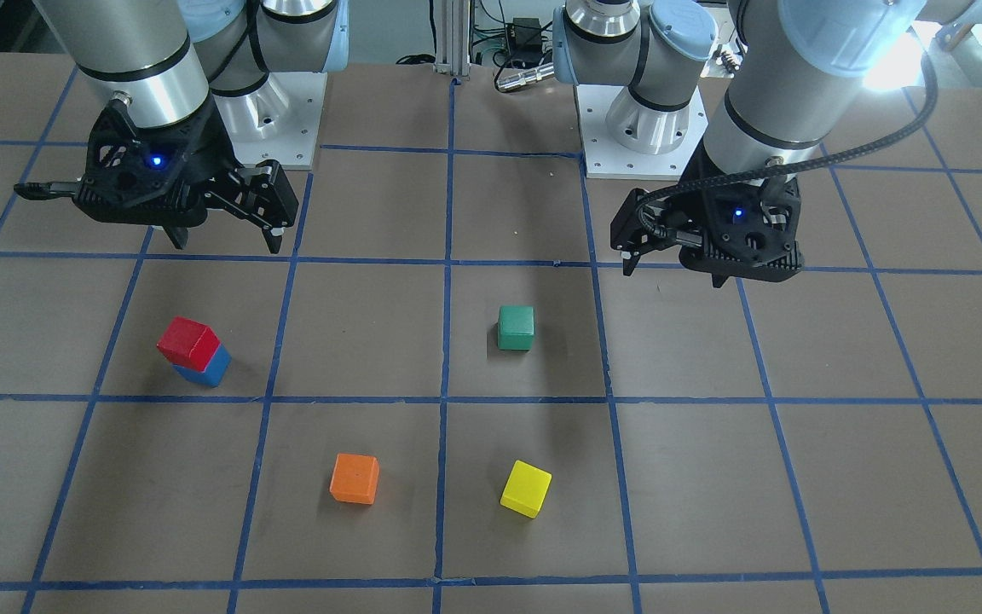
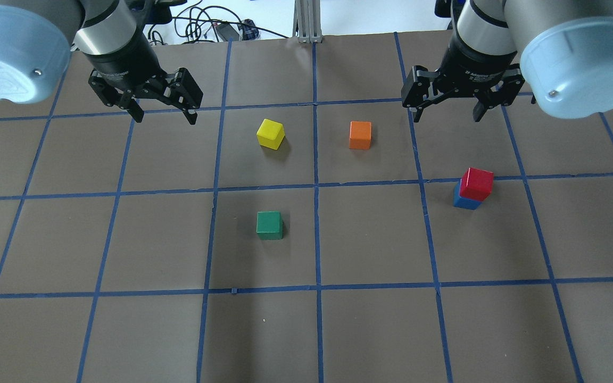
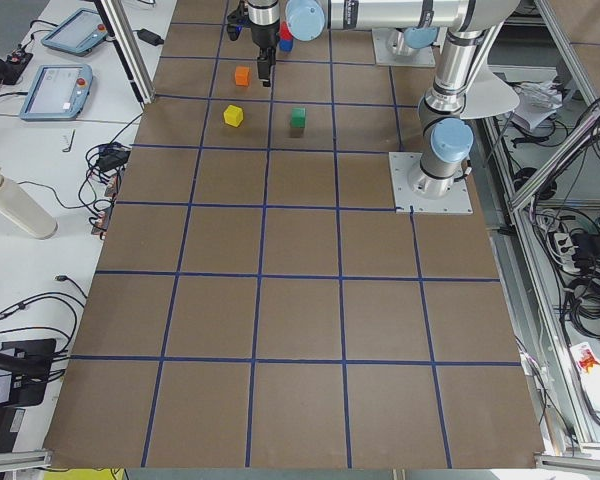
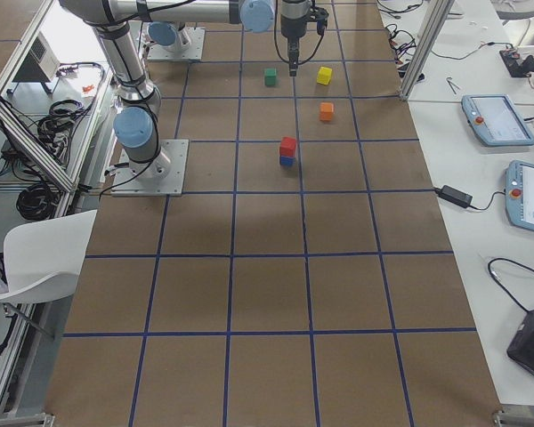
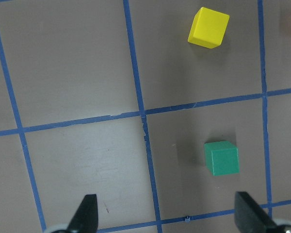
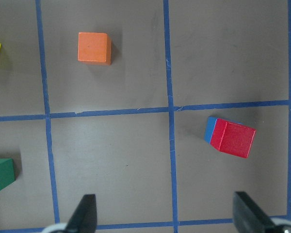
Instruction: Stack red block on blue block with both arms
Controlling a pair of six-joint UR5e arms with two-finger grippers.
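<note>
The red block (image 1: 188,339) sits on top of the blue block (image 1: 211,370), slightly twisted and offset. The stack also shows in the overhead view, red (image 2: 475,183) on blue (image 2: 463,201), and in the right wrist view, red (image 6: 233,138) over blue (image 6: 210,129). My right gripper (image 1: 227,239) (image 2: 447,113) hangs open and empty above the table, apart from the stack and about as far from the robot's base as it. My left gripper (image 1: 674,269) (image 2: 165,114) is open and empty on the other side, with its fingers spread wide in the left wrist view (image 5: 167,218).
A green cube (image 2: 269,224) lies mid-table. A yellow cube (image 2: 270,133) and an orange cube (image 2: 360,134) lie farther out. The brown table (image 2: 370,330) carries a blue tape grid. Both arm bases stand on white plates (image 1: 644,162).
</note>
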